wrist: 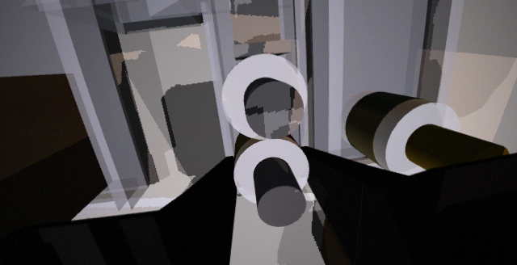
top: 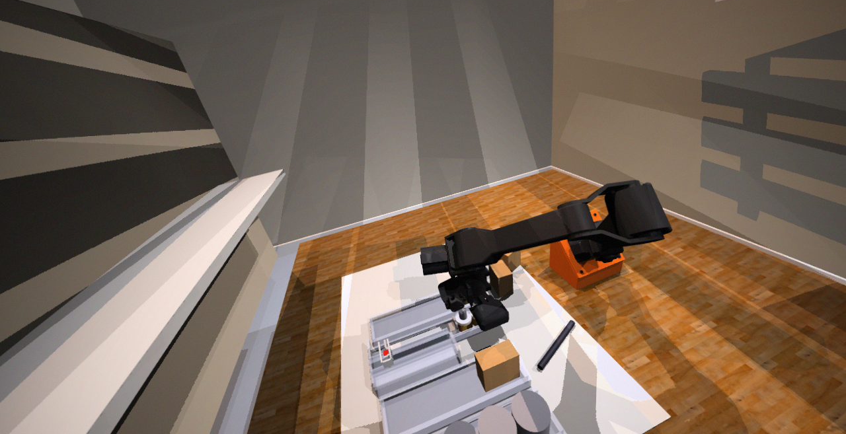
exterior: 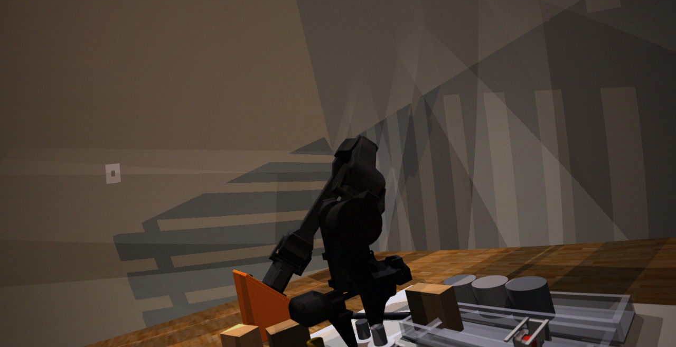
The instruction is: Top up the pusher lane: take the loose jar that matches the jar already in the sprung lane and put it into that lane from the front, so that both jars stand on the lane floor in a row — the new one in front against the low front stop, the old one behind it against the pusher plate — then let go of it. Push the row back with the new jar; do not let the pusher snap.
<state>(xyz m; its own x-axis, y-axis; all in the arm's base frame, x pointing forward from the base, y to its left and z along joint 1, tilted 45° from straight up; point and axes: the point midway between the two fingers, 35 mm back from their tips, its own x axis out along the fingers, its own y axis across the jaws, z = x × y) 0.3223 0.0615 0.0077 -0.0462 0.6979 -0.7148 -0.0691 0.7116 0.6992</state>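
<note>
My gripper [wrist: 267, 158] is shut on a jar with a grey knob and white collar [wrist: 242, 176] [exterior: 362, 328]. The matching jar [wrist: 238, 73] [top: 463, 320] [exterior: 378, 333] stands in the clear-walled lane [wrist: 218, 55], directly behind the held jar. Their collars meet or overlap in the wrist view. A pale strip [wrist: 279, 47], apparently the pusher plate, shows just behind the lane jar. In the top view the held jar is mostly hidden by the gripper. The low front stop and the held jar's base are hidden, so I cannot tell if it touches the lane floor.
A jar with an olive knob [wrist: 363, 124] [exterior: 315, 342] stands right of the fingers in the wrist view. A wooden block [top: 498, 366] [exterior: 432, 305], grey cylinders [top: 530, 412] [exterior: 529, 297] and a black rod [top: 556, 345] lie beyond. A small frame holds a red piece [top: 385, 353].
</note>
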